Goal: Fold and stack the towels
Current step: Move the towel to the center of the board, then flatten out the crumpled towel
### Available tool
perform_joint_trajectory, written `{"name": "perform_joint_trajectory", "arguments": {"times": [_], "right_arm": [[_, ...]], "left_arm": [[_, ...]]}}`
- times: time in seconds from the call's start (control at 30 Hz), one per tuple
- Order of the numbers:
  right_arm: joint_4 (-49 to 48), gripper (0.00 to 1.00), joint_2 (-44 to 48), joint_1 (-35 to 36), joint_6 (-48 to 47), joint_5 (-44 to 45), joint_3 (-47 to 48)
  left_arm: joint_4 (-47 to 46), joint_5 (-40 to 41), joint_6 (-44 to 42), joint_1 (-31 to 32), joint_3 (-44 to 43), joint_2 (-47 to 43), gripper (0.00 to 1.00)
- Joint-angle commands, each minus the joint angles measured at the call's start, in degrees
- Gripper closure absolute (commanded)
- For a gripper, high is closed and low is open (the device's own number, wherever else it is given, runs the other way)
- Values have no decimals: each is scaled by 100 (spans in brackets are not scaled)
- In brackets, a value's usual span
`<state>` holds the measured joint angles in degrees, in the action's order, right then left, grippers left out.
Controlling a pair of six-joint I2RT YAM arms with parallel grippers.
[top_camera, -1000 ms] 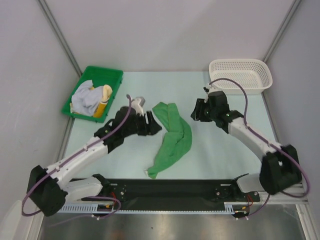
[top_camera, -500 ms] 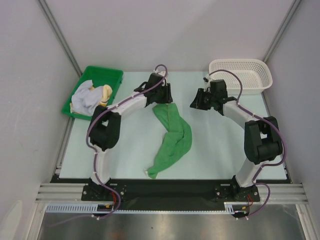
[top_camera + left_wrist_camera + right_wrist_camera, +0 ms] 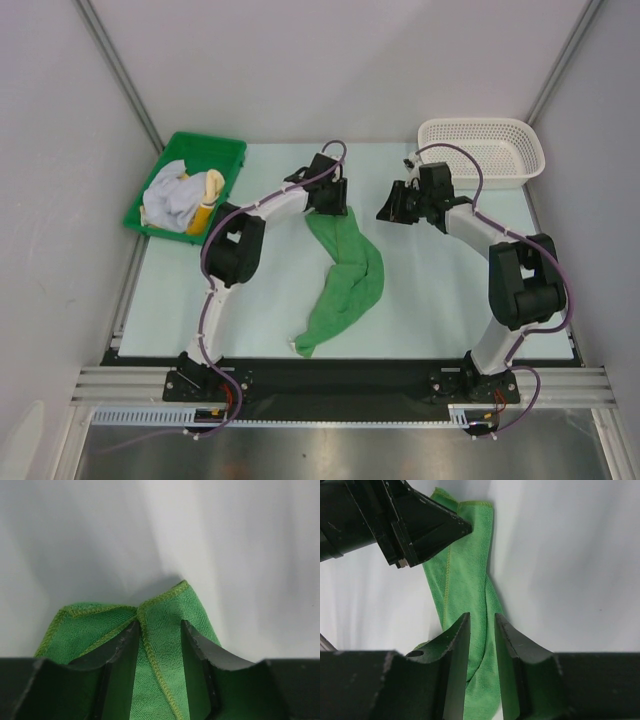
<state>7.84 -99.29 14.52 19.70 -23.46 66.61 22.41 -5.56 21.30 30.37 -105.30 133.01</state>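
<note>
The green towel lies rumpled in a long heap on the table, not yet folded (we judge this the opening step). The left gripper straddles its far hem; we cannot tell whether it pinches. The right gripper hovers just beside, narrowly parted and empty. Next we need a second corner, then a spread over the bare surface toward the basket.
</note>
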Motion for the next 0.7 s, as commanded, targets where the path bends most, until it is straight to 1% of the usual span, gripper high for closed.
{"name": "perform_joint_trajectory", "arguments": {"times": [0.0, 0.03, 0.07, 0.13, 0.17, 0.23, 0.27, 0.4, 0.43, 0.5, 0.53, 0.6, 0.63, 0.67], "right_arm": [[-212, 68, 261, -2, -28, -97, -8], [-204, 68, 252, -2, -19, -106, -8], [-203, 68, 252, -2, -19, -106, -8], [-195, 68, 269, -2, -19, -106, 1], [-177, 68, 278, -2, -28, -106, 1], [-125, 67, 304, -2, -63, -19, 27], [-55, 66, 322, -11, -63, 26, 45], [139, 62, 340, -107, -54, 193, 212], [148, 61, 340, -125, -28, 167, 238], [78, 57, 252, -108, -28, 45, 352], [-18, 56, 191, -90, -45, -52, 396], [-89, 53, -90, -29, -168, -237, 659], [-124, 53, -239, -2, -230, -246, 773], [-159, 52, -362, 24, -343, -246, 1018]], "left_arm": [[-70, 3, -109, 13, -325, 76, 56], [-88, -41, -100, 13, -334, 93, 57], [-79, -67, -91, 13, -360, 111, 63], [-79, -111, -73, 13, -369, 137, 70], [-71, -129, -65, 13, -386, 137, 81], [95, -234, -47, 13, -474, 120, 92], [192, -304, -47, 13, -587, 85, 100], [693, -358, -91, 21, -633, -581, 100], [973, -262, -100, 13, -580, -1062, 100], [1176, 107, -91, -22, -107, -1600, 100], [1221, 160, -65, -109, 382, -2073, 100], [1248, 161, 58, -241, 990, -2576, 100], [1187, 143, 85, -355, 1655, -3066, 100], [1117, 178, 146, -409, 1992, -3288, 100]]}}
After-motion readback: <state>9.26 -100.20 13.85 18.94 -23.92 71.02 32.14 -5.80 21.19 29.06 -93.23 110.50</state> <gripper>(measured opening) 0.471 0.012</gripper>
